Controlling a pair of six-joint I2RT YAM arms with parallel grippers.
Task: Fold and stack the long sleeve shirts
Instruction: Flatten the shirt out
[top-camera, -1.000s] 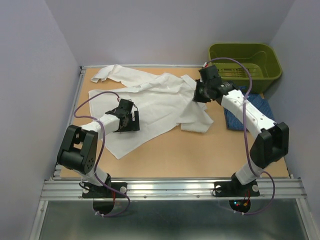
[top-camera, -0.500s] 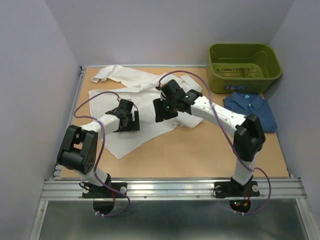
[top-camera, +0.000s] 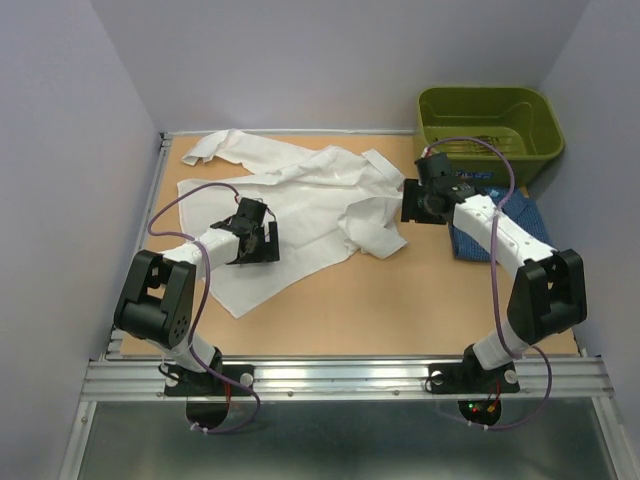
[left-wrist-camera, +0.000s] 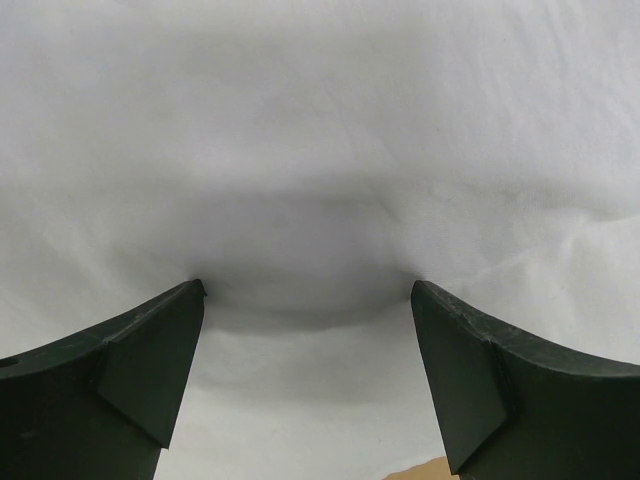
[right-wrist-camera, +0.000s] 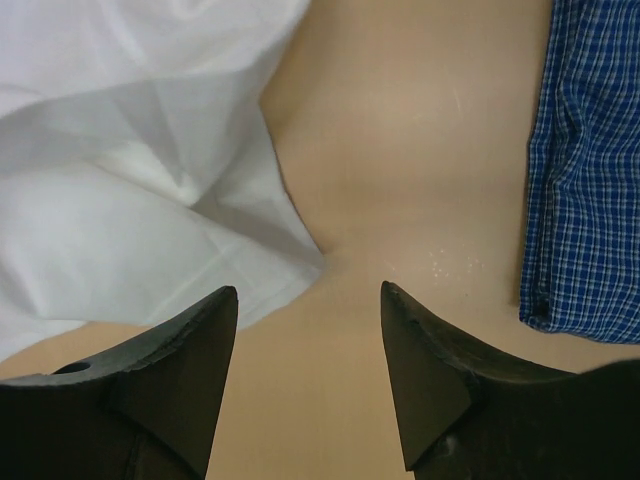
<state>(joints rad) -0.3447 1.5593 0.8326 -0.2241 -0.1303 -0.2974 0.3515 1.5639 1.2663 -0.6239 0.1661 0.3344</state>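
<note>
white shirt (top-camera: 310, 195) lies rumpled and half-folded; left gripper (left-wrist-camera: 305, 292) and right gripper (right-wrist-camera: 308, 290) stand spread.

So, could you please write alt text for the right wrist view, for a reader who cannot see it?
The right tool hangs open and empty above a bare strip of tan table. A rumpled white shirt lies on the picture's left, and the edge of a blue checked shirt on its right.

The white shirt (top-camera: 300, 195) is plain. The blue shirt (right-wrist-camera: 585, 180) has a fine white-and-dark check. The bin (top-camera: 490, 110) is olive green and the bench (top-camera: 400, 300) is tan. The left claw (left-wrist-camera: 305, 290) and right claw (right-wrist-camera: 308, 290) are black, and the cables (top-camera: 170, 210) are purple.
</note>
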